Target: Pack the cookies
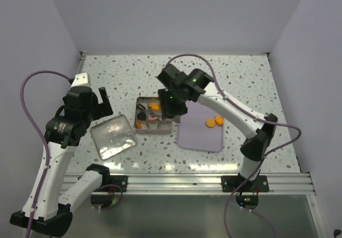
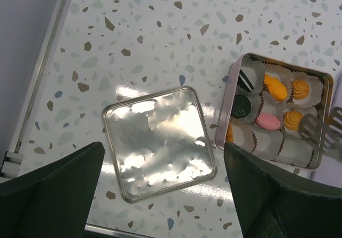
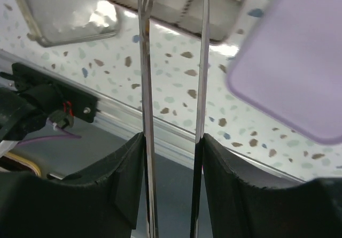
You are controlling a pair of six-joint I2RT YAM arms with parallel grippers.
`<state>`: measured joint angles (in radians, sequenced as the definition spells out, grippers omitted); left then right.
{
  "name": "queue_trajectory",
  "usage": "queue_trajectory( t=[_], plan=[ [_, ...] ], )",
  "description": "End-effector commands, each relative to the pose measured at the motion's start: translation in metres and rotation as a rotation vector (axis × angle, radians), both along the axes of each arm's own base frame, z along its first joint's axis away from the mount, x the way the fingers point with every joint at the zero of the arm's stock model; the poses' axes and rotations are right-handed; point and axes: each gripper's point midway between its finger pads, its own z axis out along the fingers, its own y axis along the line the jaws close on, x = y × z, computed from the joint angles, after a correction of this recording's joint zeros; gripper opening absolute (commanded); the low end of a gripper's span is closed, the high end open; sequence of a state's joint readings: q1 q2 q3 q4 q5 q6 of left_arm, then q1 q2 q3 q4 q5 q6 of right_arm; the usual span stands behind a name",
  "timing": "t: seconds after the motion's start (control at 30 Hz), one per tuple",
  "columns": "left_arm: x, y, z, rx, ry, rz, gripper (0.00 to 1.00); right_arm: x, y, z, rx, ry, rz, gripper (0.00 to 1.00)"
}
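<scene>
Left gripper (image 2: 163, 155) hangs released, dark fingers spread wide. Right beneath it lies the square lid (image 2: 158, 143), dimpled shiny metal with rounded corners, flat on the speckled desk (image 2: 160, 29). Off to its right sits the open tin (image 2: 225, 109), lined with fluted white paper cups (image 2: 267, 141). The cookies (image 2: 276, 86) nest there: orange swirls, a smooth pink oval, one black, one striped. Right gripper (image 3: 171, 141) is clenched on thin steel tongs (image 3: 145, 61), blades parted (desk showing between them in its wrist view), tips over the tin. Only the top view shows two more orange cookies (image 1: 214, 121) on the lilac mat (image 1: 197, 133), to that gripper's right.
</scene>
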<state>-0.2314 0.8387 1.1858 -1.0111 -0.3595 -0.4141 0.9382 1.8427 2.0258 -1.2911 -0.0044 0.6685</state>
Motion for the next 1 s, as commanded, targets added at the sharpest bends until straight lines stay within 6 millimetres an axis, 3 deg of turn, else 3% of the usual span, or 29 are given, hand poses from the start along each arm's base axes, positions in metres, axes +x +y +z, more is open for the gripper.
queue_trajectory(
  t=[0.0,0.03,0.13,0.33,0.63,0.97],
  plan=[
    [0.010,-0.010,0.017,-0.003,-0.051,-0.060,1.00,0.010,-0.069,0.034,0.021,-0.093,-0.125,0.48],
    [0.011,-0.011,0.017,-0.003,-0.049,-0.064,1.00,0.017,-0.087,0.030,0.000,-0.097,-0.166,0.48],
    [0.016,-0.014,0.017,0.006,-0.046,-0.074,1.00,0.009,-0.128,0.009,-0.082,-0.071,-0.221,0.48],
    [0.028,-0.020,0.028,0.036,-0.060,-0.096,1.00,-0.018,-0.171,-0.021,-0.196,-0.024,-0.281,0.49],
    [0.035,-0.026,0.037,0.075,-0.066,-0.113,1.00,-0.037,-0.207,-0.057,-0.302,0.026,-0.357,0.51],
    [0.033,-0.023,0.034,0.082,-0.057,-0.108,1.00,-0.037,-0.215,-0.077,-0.281,0.070,-0.376,0.50]
  ],
)
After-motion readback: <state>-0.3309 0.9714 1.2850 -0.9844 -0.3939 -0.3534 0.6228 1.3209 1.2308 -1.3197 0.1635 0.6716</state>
